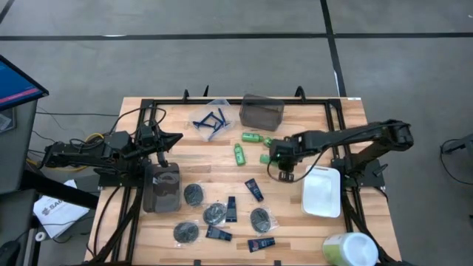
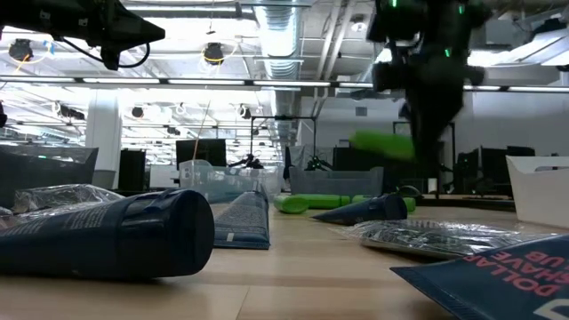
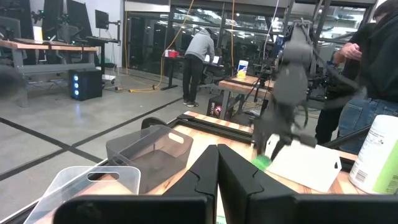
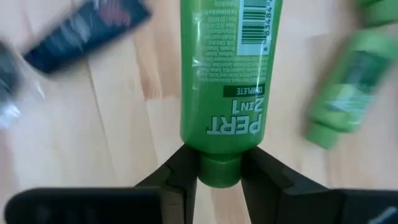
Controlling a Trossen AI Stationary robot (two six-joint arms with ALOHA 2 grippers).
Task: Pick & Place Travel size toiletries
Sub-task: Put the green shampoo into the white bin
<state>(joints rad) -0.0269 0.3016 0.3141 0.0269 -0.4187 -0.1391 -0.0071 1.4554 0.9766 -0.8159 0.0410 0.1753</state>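
The toiletries lie spread on the wooden table: green mini bottles, blue razors in a clear bin, navy tubes and wrapped dark discs. My right gripper hangs over the table's middle, shut on one green bottle, which also shows in the low view. Another green bottle lies on the wood below it. My left gripper is shut and hovers near the table's left side. My right gripper pinches the green bottle by its cap end between the two fingers, coming from above. The bottle is lifted clear of the table and sticks out about level from the fingers, toward the table's left.
A white tray sits right of the right gripper, and a pale-green-topped tub stands at the near right corner. A grey bin stands at the far edge. A dark container lies near the left arm. People stand beyond the table.
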